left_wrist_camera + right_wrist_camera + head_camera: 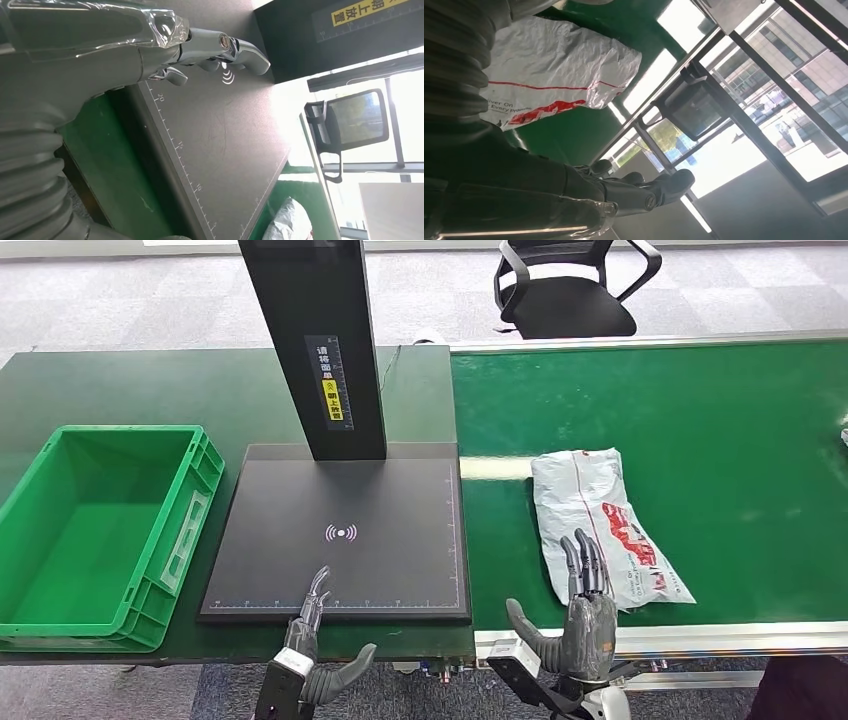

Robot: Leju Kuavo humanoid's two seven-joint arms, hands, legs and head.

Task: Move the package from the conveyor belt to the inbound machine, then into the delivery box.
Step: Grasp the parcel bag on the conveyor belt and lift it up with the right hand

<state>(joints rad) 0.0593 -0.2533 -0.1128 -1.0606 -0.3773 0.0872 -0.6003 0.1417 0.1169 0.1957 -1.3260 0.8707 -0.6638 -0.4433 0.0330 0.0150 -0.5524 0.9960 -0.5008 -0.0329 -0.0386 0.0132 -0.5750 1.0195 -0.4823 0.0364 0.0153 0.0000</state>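
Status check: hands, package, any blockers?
Both hands open: left hand over inbound machine, right hand at package. Package flat on conveyor belt, ungrasped. Delivery box empty; path unobstructed.

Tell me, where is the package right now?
In the head view the package lies flat on the green conveyor belt, right of the black inbound machine, with the right hand at its near edge.

White, red-printed package (600,525); green conveyor belt (720,430)
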